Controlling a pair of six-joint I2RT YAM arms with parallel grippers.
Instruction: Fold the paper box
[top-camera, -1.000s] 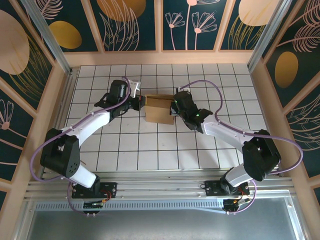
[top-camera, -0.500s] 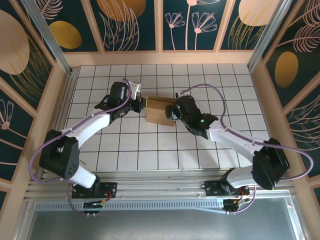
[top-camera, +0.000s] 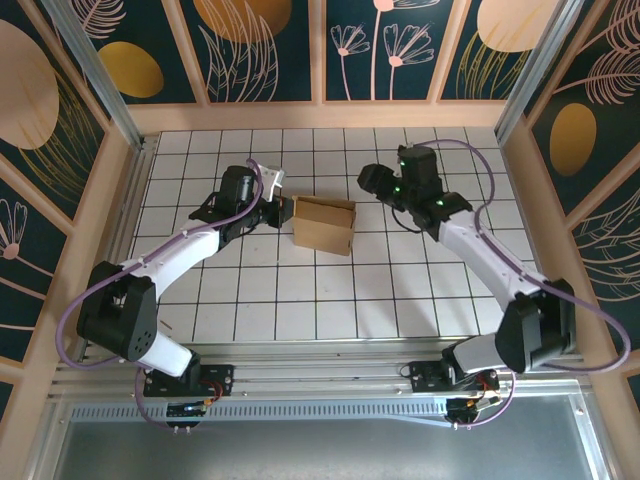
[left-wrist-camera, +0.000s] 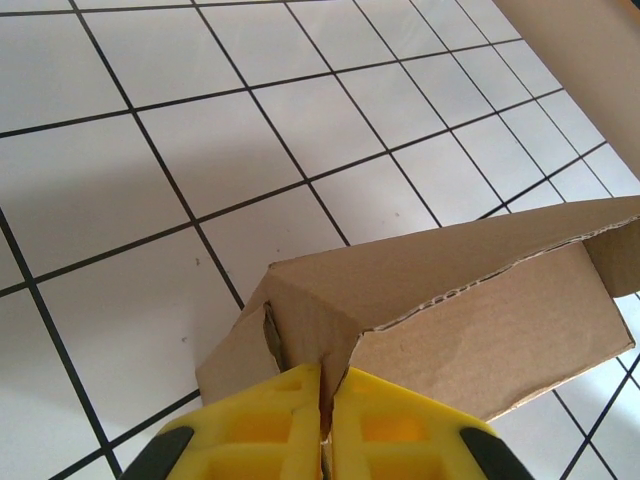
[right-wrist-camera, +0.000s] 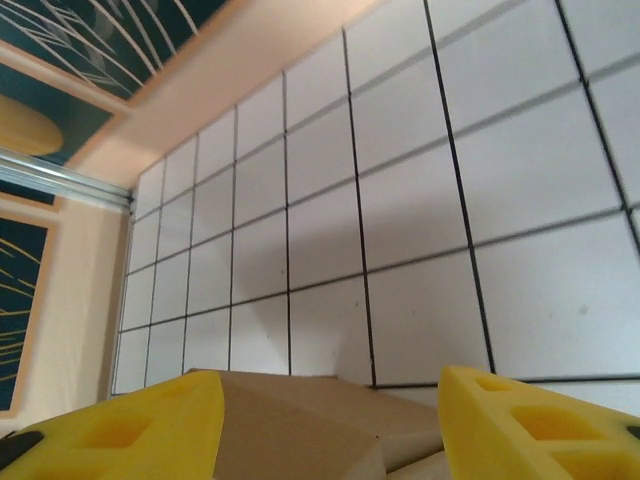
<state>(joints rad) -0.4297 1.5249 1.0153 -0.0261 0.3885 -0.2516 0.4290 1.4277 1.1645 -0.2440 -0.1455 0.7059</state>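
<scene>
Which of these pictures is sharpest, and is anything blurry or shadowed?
Top external view: sharp and evenly lit, with only soft shadows beside the paper box. Left wrist view: crisp cardboard edges, bright tiles. Right wrist view: the softest, with tile lines slightly blurred and the right gripper fuzzy at the bottom.

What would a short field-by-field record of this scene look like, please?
object: paper box, brown cardboard, partly folded, resting on the white tiled table
left pincer: shut on a cardboard edge at the box's left end
right pincer: open, apart from the box, holding nothing
task state: folding looks unfinished, as the top panel appears not fully closed
</scene>
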